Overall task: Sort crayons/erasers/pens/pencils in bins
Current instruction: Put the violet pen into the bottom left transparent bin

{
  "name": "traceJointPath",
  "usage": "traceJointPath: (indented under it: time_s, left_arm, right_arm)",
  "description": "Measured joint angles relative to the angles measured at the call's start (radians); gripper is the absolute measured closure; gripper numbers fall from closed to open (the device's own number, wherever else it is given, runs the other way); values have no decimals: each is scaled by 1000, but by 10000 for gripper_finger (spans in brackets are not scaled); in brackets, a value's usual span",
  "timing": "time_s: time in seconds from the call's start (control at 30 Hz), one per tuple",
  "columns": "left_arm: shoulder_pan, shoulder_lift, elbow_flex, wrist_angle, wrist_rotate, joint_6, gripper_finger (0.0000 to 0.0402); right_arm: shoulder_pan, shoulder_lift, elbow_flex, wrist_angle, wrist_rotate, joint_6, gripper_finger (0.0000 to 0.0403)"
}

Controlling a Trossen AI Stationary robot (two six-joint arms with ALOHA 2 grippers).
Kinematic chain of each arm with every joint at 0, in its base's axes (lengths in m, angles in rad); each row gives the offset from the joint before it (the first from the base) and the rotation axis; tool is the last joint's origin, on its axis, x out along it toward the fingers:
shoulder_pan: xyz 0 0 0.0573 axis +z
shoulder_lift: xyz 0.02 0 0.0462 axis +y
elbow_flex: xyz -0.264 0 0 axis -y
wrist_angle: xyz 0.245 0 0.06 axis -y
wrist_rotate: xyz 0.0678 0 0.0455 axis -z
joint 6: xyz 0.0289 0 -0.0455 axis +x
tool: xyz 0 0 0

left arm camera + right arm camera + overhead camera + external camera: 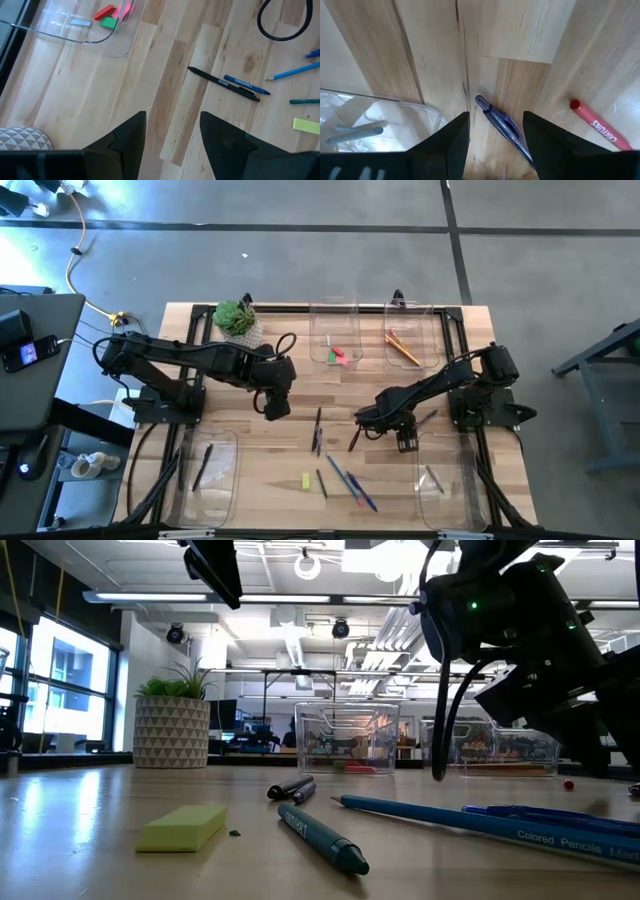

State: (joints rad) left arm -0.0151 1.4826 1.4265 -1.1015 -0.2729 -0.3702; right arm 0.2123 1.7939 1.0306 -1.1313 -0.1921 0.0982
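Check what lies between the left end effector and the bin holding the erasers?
Bare wood only, per the left wrist view: nothing between the open left end effector and the bin with erasers.

Open jaws of the right gripper (492,131) straddle a purple pen (504,126) on the worktop (520,40); red crayon (596,126) at three o'clock, clear bin (380,117) at nine.

Left arm reaches from its base at the left edge of the table (230,480) toward the middle; the left gripper (275,408) hangs above the boards left of centre, fingers (125,142) spread with a clear gap between them, nothing held. Right arm folds in from the right edge, elbow bent, wrist tipped down; the right gripper (406,444) sits low over the table right of centre — fingers (452,137) apart, empty.
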Motion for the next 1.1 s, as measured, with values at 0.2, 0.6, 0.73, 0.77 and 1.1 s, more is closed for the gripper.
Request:
traceJointPath:
  time_s: [0.2, 0.6, 0.73, 0.77, 1.1]
  left_arm:
    - [0, 0, 0, 0, 0, 0, 227]
    - [0, 0, 0, 0, 0, 7, 227]
    - [0, 0, 0, 0, 0, 7, 227]
    - [0, 0, 0, 0, 0, 7, 227]
    - [9, -8, 0, -5, -5, 34, 227]
  right_arm:
    - [7, 0, 0, 24, 0, 13, 226]
    - [57, 80, 5, 31, 31, 74, 226]
    - [59, 88, 5, 24, 45, 102, 229]
    - [59, 88, 5, 24, 50, 109, 233]
    - [56, 90, 2, 20, 72, 105, 337]
